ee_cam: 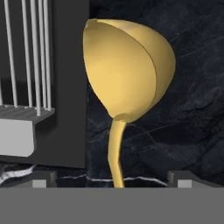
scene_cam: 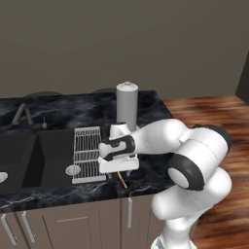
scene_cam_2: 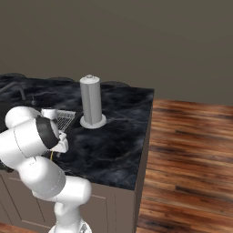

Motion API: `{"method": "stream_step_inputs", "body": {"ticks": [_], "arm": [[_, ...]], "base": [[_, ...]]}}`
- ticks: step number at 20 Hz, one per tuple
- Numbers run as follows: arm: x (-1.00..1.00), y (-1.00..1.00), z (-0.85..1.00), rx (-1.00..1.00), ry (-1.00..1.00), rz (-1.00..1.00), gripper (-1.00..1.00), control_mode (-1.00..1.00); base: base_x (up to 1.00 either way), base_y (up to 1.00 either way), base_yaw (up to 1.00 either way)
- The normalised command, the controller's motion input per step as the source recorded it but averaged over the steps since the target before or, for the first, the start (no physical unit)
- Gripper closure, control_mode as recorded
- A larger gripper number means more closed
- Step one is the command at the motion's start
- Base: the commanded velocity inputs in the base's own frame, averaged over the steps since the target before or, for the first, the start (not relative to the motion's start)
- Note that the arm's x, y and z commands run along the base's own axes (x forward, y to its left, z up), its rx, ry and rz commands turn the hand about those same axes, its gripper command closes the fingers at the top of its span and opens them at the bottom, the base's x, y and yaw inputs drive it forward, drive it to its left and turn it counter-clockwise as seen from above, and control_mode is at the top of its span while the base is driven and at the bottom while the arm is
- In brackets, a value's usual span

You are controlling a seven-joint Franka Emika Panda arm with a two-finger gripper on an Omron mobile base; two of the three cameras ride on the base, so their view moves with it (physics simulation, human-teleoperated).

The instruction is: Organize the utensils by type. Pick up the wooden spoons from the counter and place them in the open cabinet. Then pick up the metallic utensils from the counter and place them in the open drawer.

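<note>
One metallic utensil (ee_cam: 124, 74) lies on the black marbled counter (ee_cam: 192, 109), with a bright yellow round head and a thin golden handle. My gripper (ee_cam: 113, 181) hangs low right over it, open, one fingertip on each side of the handle, apart from it. From the left base view my gripper (scene_cam: 118, 168) points down at the counter (scene_cam: 146, 112) just right of the sink rack, and the handle's end (scene_cam: 122, 182) pokes out below it. The wooden spoons and the drawer are out of view.
A white wire rack (scene_cam: 87, 153) spans the sink (scene_cam: 29, 155) right beside the utensil. A tall grey cylinder (scene_cam: 127, 104) stands behind my hand. The faucet (scene_cam: 22, 114) is at the far left. The counter ends at the right over wooden floor (scene_cam_2: 191, 145).
</note>
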Motion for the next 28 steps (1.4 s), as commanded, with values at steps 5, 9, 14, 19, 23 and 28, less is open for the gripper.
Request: {"method": "stream_step_inputs", "body": {"ticks": [5, 9, 14, 19, 23, 28], "arm": [[0.0, 0.0, -0.14, 0.0, 0.0, 0.0, -1.0, -1.0], [0.0, 0.0, -0.15, 0.0, 0.0, 0.0, -1.0, -1.0], [0.0, 0.0, -0.13, 0.0, 0.0, 0.0, -1.0, -1.0], [0.0, 0.0, -0.01, 0.0, 0.0, 0.0, 1.0, -1.0], [0.0, 0.0, 0.0, 0.0, 0.0, 0.0, 1.0, -1.0], [0.0, 0.0, 0.0, 0.0, 0.0, 0.0, 1.0, -1.0]], "base": [[0.0, 0.0, 0.0], [0.0, 0.0, 0.0], [0.0, 0.0, 0.0], [0.0, 0.0, 0.0], [0.0, 0.0, 0.0], [0.0, 0.0, 0.0]]}}
